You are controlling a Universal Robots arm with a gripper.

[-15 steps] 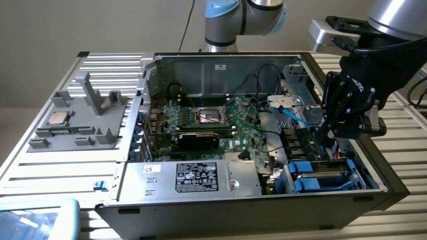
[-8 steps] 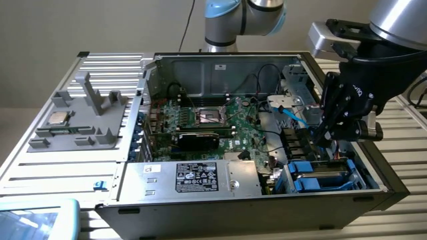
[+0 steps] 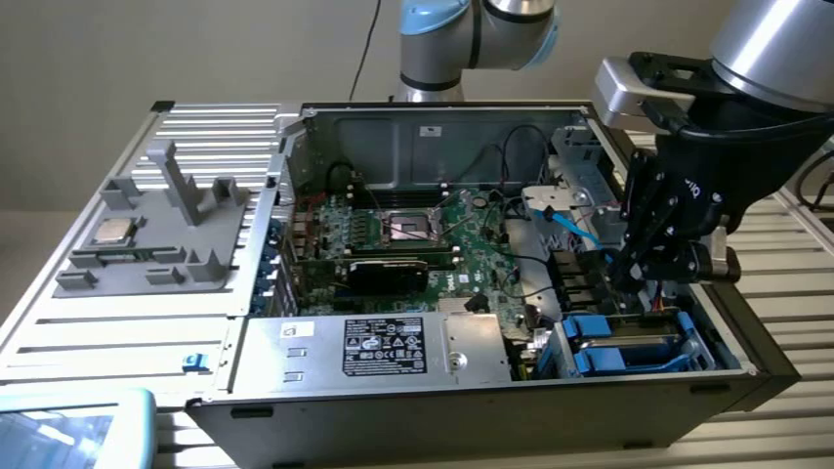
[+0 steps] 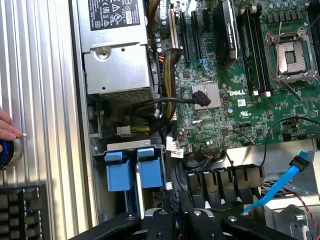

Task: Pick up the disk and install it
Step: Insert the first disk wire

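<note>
Your end effector (image 3: 667, 256), clenched on something thin, hovers over the disk (image 3: 626, 344) (blue frame seated in the case's bay).

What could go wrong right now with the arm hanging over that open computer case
1. The gripper hangs inside the open case, close above the blue drive carriers; a poorly aligned descent could strike their frames.
2. A loose blue cable lies near the gripper and might snag.
3. A person's hand rests beside the case, within the work area.
</note>
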